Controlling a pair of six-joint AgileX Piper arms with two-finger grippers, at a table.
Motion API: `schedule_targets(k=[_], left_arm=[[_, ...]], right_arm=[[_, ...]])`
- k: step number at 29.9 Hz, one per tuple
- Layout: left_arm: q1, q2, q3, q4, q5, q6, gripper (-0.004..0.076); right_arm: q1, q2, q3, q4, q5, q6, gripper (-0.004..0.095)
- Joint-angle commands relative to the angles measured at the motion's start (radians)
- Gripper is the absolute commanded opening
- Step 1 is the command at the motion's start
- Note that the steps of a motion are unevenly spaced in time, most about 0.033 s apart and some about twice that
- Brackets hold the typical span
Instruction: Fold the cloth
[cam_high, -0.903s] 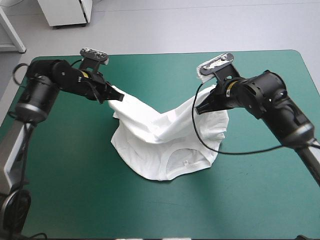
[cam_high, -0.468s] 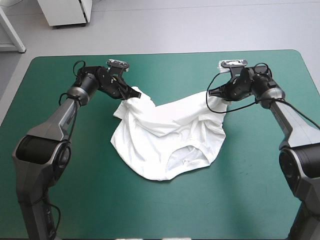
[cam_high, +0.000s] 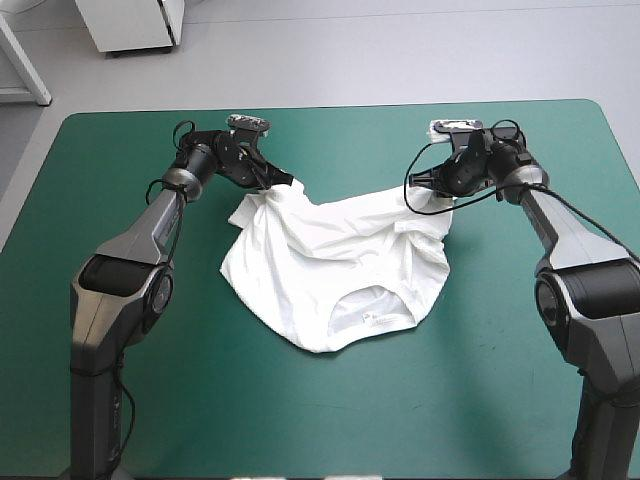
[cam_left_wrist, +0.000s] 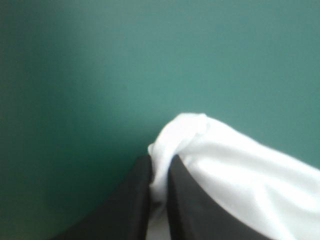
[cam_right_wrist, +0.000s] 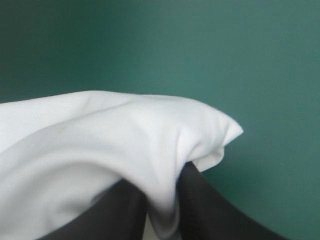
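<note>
White T-shirt (cam_high: 330, 270) sits mid-frame on the teal-green table (cam_high: 480, 400). My left gripper (cam_high: 291, 184) pinches its upper left corner, my right gripper (cam_high: 420, 191) its upper right; it trails from both toward the frame's bottom.

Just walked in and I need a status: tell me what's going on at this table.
Two robot arms are working a white T-shirt on the teal-green table. The left gripper and right gripper each have jaws shut on a far corner, the edge between them sagging. The rest lies rumpled on the table; no fold yet.
</note>
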Motion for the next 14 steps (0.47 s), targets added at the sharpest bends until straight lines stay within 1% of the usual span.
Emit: schedule_targets(k=[1, 2, 3, 4, 5, 6, 9, 11, 14], left_arm=[[-0.001, -0.072, -0.038, -0.035, 0.054, 0.011, 0.0294], [-0.001, -0.074, -0.040, -0.042, 0.090, 0.011, 0.0392], [-0.001, -0.079, -0.044, -0.044, 0.130, 0.011, 0.0468], [-0.001, -0.083, -0.051, -0.046, 0.175, 0.011, 0.0550], [-0.001, -0.090, -0.060, -0.049, 0.210, 0.011, 0.0598], [-0.001, -0.095, -0.074, -0.049, 0.252, 0.009, 0.0628], [-0.001, -0.125, -0.128, -0.039, 0.346, 0.011, 0.0606], [-0.001, -0.155, -0.172, -0.037, 0.383, 0.027, 0.0568], [-0.001, -0.207, -0.228, -0.032, 0.443, 0.040, 0.0507]], right_arm=[[-0.006, -0.073, -0.034, 0.052, 0.000, -0.002, 0.0427], [-0.006, -0.076, -0.034, 0.063, 0.014, -0.002, 0.0504], [-0.006, -0.085, -0.034, 0.075, 0.023, -0.002, 0.0564], [-0.006, -0.094, -0.034, 0.082, 0.035, -0.013, 0.0596], [-0.006, -0.109, -0.034, 0.084, 0.041, -0.025, 0.0595], [-0.006, -0.122, -0.034, 0.080, 0.043, -0.025, 0.0583], [-0.006, -0.192, -0.034, 0.041, 0.043, -0.025, 0.0531], [-0.006, -0.248, -0.034, 0.022, 0.050, -0.025, 0.0508], [-0.006, -0.326, -0.034, 0.020, 0.065, -0.039, 0.0507]])
